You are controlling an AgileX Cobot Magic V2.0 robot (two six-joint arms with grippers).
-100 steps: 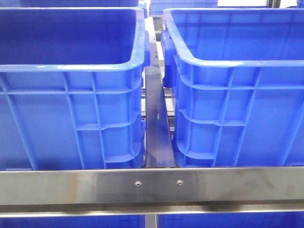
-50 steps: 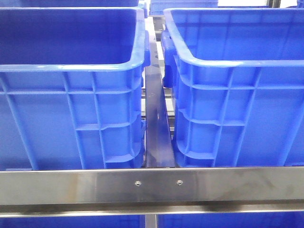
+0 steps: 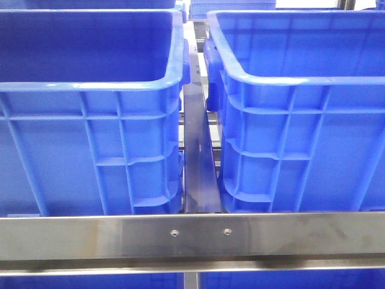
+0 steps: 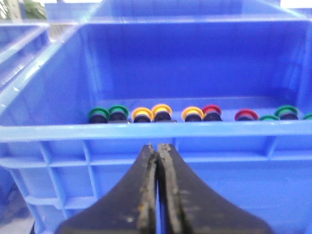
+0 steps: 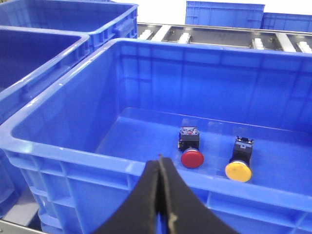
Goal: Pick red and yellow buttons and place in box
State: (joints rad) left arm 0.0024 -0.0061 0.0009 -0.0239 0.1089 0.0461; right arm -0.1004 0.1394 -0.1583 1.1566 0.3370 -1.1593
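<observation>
Front view shows two blue crates (image 3: 90, 120), no arms. Left wrist view: my left pincer (image 4: 158, 146) is closed and empty outside the supply crate (image 4: 146, 130); buttons (image 4: 161, 113) line its near rim. Right wrist view: my right pincer (image 5: 160, 161) is closed; red button (image 5: 191, 158) and yellow button (image 5: 238, 171) lie in the box (image 5: 97, 165). Next, I think, I must open the left pincer and reach over the rim.

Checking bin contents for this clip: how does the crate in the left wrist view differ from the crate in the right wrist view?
The left-wrist crate holds a row of many buttons along its floor, green, yellow and red; the right-wrist crate holds only two, a red button and a yellow button. The row stands close together; the two lie apart. Both crates are blue, ribbed and open-topped.
</observation>
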